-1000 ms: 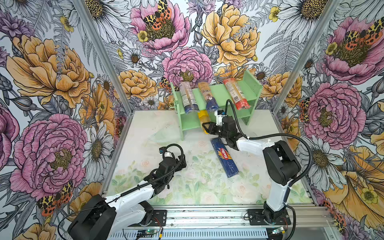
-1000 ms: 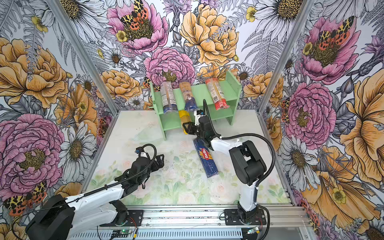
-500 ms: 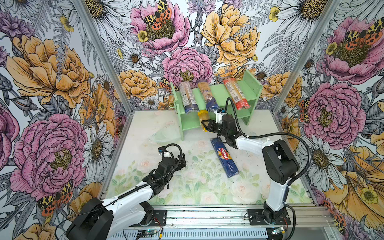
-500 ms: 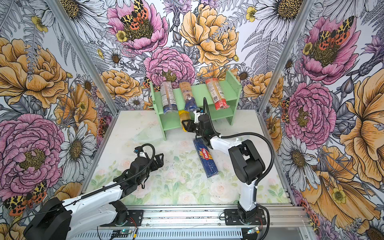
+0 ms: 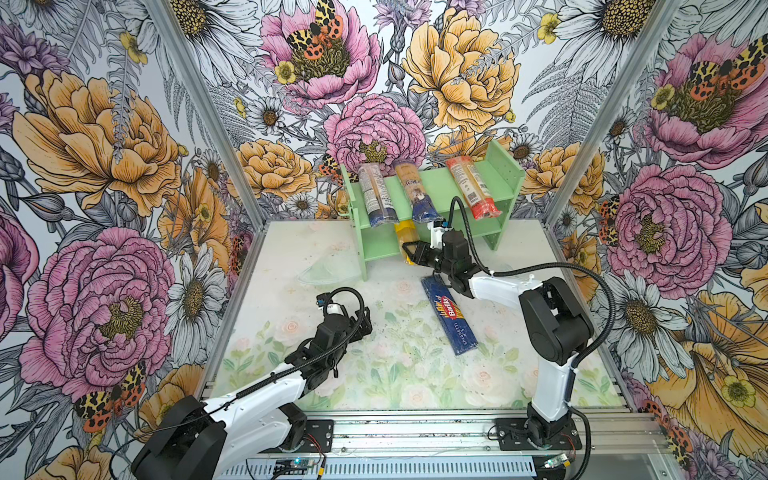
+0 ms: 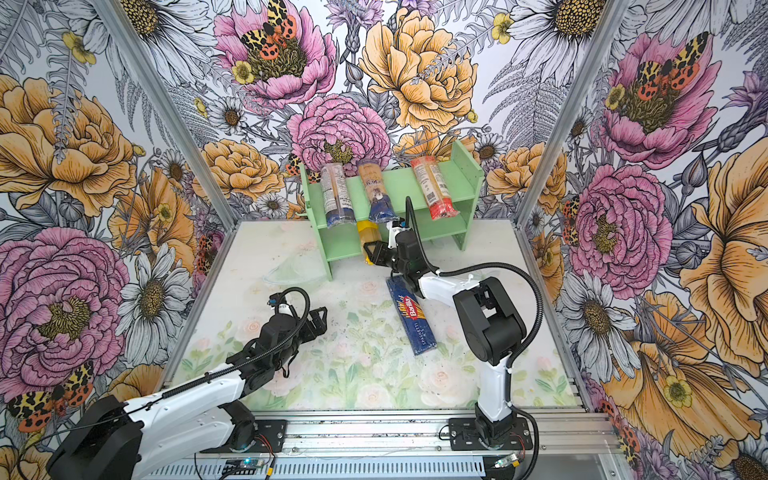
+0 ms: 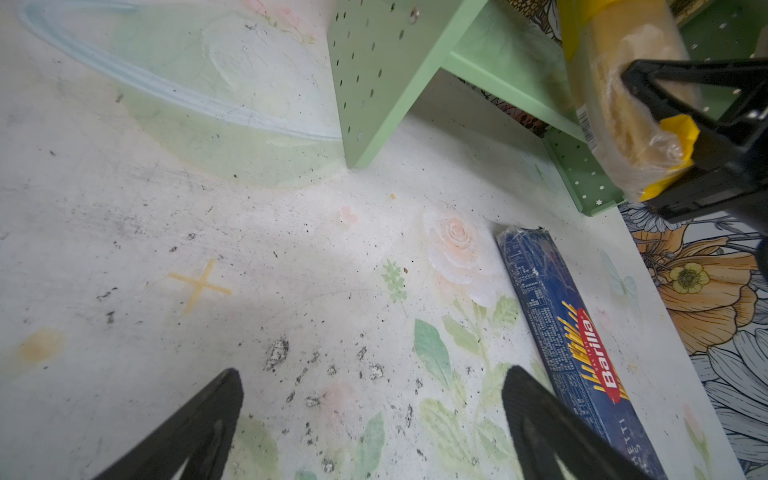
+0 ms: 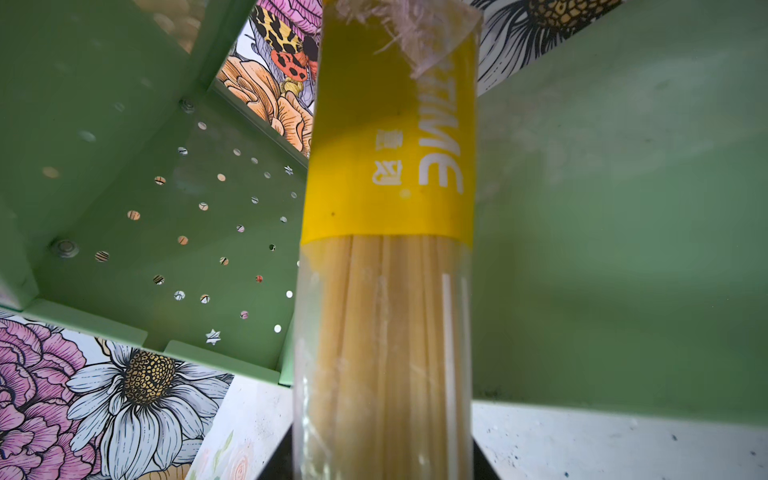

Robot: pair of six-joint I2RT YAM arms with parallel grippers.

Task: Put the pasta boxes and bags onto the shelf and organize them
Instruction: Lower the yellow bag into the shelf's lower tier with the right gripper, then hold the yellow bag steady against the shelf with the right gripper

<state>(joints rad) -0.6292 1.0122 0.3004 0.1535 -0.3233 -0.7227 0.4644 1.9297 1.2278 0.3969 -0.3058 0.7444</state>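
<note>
Yellow bag [image 5: 404,232] is angled end-first into the shelf's [image 5: 440,186] lower tier. The right hand [image 5: 408,253] is clenched on its near end, likely so the length can slide in. Top tier already carries three bags [image 5: 417,195]. Barilla box [image 5: 449,316] lies flat on the counter [image 5: 291,266], probably next. Left hand [image 7: 372,374] is released and empty.
</note>
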